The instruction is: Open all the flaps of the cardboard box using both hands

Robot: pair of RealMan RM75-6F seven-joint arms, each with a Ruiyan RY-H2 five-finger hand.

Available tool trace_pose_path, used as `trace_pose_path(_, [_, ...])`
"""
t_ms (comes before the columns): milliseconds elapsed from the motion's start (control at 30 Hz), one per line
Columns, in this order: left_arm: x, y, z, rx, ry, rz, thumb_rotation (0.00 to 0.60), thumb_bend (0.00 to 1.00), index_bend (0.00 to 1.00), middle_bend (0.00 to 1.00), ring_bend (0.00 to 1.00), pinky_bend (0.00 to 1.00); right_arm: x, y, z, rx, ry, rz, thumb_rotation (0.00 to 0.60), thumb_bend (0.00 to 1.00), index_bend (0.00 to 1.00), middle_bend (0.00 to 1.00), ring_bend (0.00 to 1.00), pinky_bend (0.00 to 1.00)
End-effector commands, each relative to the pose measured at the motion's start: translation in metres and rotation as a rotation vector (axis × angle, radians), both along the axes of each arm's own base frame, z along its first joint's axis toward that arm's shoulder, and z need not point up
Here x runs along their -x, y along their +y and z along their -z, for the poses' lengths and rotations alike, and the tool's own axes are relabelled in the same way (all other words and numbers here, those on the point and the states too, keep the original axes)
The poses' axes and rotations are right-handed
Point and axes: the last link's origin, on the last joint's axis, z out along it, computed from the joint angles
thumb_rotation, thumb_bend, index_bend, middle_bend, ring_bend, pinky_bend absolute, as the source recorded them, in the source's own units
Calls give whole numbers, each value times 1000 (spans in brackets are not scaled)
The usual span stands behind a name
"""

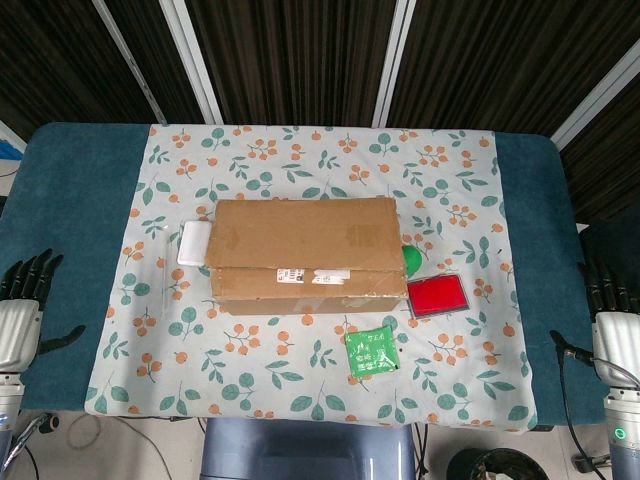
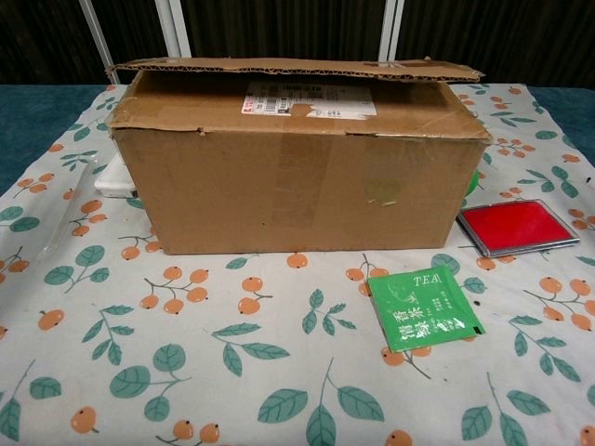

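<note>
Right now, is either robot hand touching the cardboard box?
Apart. The head view shows the left hand and right hand at the table's edges, far from the cardboard box.

Green object mostly hidden behind cardboard box; identity unclear.

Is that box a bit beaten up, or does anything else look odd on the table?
Yes, slightly. The cardboard box has a ragged, torn edge on its top flap, which sits a little raised instead of flat. A green object is mostly hidden behind the box's right end. Nothing is spilled.
</note>
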Motion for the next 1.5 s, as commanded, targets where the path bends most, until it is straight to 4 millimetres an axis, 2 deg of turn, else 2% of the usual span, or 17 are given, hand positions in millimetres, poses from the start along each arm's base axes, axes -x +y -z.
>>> trace_pose_path(33, [0,0,0,0,1,0,600,69,0,0,0,0,0,0,0,1,0,1,600,199,0,0,0,230])
trace_pose_path(667, [0,2,-1,-9,-1,-1,600,69,0,0,0,0,2,-4,1,17,-7,18,600,200,0,0,0,230])
trace_pose_path(900, [-11,6,-9,-38,-3,23,600,72,0,0,0,0,3,-8,1,29,-35,28,600,207,0,0,0,230])
trace_pose_path(1100, [-42,17,-19,-38,-16,76,600,107,0,0,0,0,2,-10,3,28,-54,29,600,219,0,0,0,230])
trace_pose_path(1267, [-88,39,-25,-26,-10,172,600,175,0,0,0,0,4,-12,5,29,-77,43,600,228,0,0,0,230])
trace_pose_path(1500, [-144,75,-12,45,-25,234,600,228,0,0,0,0,9,-14,2,42,-116,72,600,234,0,0,0,230])
